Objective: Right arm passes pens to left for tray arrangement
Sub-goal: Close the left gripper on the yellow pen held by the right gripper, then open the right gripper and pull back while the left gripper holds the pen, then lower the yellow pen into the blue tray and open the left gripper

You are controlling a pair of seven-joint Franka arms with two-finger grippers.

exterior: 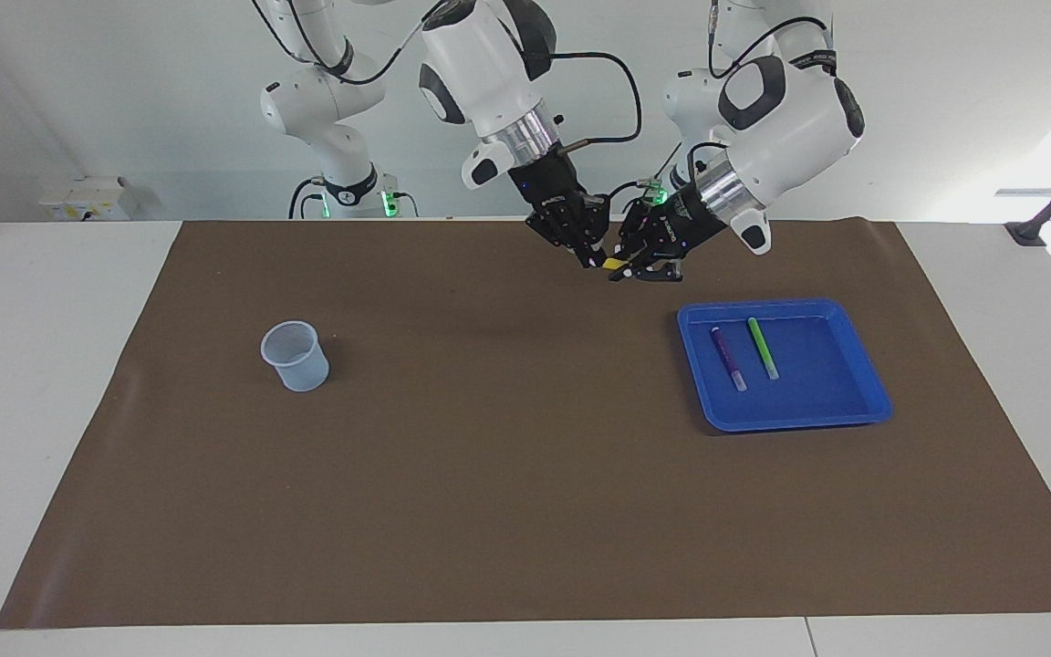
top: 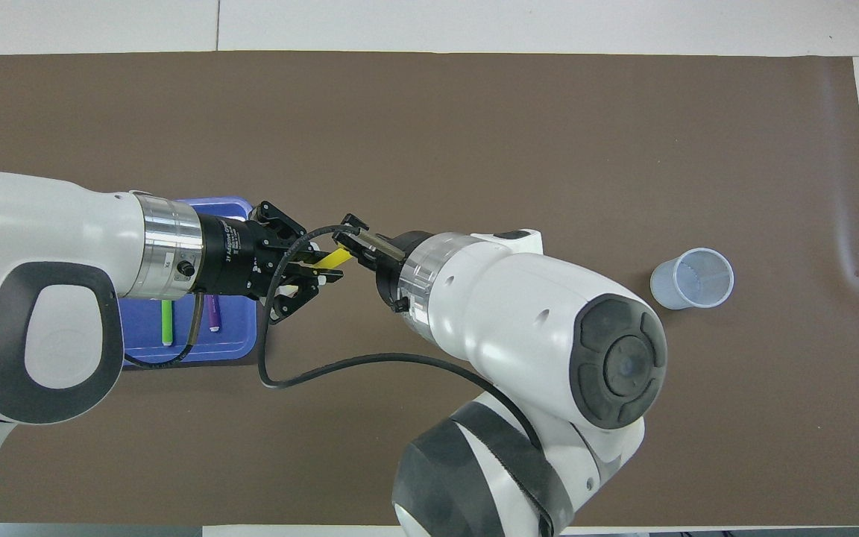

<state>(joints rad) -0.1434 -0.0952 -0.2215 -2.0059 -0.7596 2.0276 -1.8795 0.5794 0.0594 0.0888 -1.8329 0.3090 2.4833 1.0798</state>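
My right gripper (exterior: 591, 258), with the blue light, is up in the air over the brown mat and is opening to let go of one end of the yellow pen (exterior: 615, 264). My left gripper (exterior: 628, 266) meets the pen's other end from the tray's side. In the overhead view the yellow pen (top: 334, 259) spans between the right gripper (top: 351, 245) and the left gripper (top: 318, 267). The purple pen (exterior: 727, 358) and the green pen (exterior: 763, 349) lie side by side in the blue tray (exterior: 840, 401). In the overhead view my left arm hides most of the tray (top: 236, 328).
A small translucent bluish cup (exterior: 294, 356) stands upright on the brown mat (exterior: 507, 474) toward the right arm's end of the table; it also shows in the overhead view (top: 692, 278). Slimmer white arms with green-lit bases (exterior: 352, 187) stand at the robots' edge of the table.
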